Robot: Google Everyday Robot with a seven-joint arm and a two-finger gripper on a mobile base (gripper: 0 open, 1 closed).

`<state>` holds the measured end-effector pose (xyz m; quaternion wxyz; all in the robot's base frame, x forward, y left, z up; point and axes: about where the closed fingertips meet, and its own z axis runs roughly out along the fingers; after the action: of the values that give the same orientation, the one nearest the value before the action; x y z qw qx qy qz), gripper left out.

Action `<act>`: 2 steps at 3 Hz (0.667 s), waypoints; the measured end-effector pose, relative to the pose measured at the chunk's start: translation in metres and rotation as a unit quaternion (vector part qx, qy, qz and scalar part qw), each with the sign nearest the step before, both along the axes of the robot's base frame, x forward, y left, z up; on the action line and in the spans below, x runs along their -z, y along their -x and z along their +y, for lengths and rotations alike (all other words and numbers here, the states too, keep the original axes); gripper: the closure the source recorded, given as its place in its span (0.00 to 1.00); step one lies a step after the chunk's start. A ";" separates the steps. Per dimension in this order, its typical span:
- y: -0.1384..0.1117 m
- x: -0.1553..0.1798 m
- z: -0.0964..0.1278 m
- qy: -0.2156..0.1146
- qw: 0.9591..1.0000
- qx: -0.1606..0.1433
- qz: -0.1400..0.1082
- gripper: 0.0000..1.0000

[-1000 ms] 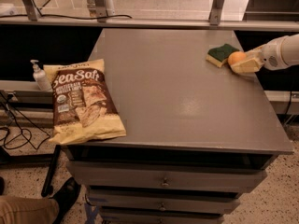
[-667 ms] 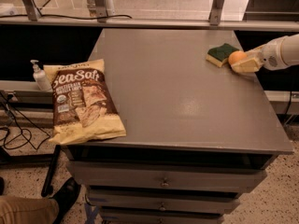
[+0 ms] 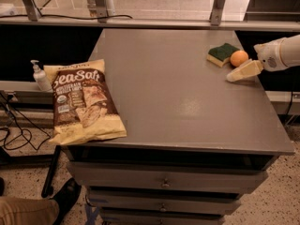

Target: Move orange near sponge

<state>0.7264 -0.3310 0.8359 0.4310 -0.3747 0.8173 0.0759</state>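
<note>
At the table's (image 3: pixel 187 125) far right corner, one orange (image 3: pixel 239 58) rests touching one green-topped sponge (image 3: pixel 222 54). The single gripper (image 3: pixel 241 71) lies just beside the orange, gripping nothing; its jaws are parted. One sea-salt chip bag (image 3: pixel 82 102) overhangs the left edge, near one pump bottle (image 3: pixel 40 76).

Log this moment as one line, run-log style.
orange: on table beside sponge | gripper: low, right-front of orange, open around it | chips bag: table's left edge
</note>
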 end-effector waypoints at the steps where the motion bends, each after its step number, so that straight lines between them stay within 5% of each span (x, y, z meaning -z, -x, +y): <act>1: 0.001 0.000 0.000 -0.002 1.000 0.000 0.001 0.00; 2: 0.008 -0.007 -0.003 -0.011 1.000 -0.001 0.000 0.00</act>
<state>0.7189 -0.3344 0.8425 0.4352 -0.3706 0.8161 0.0857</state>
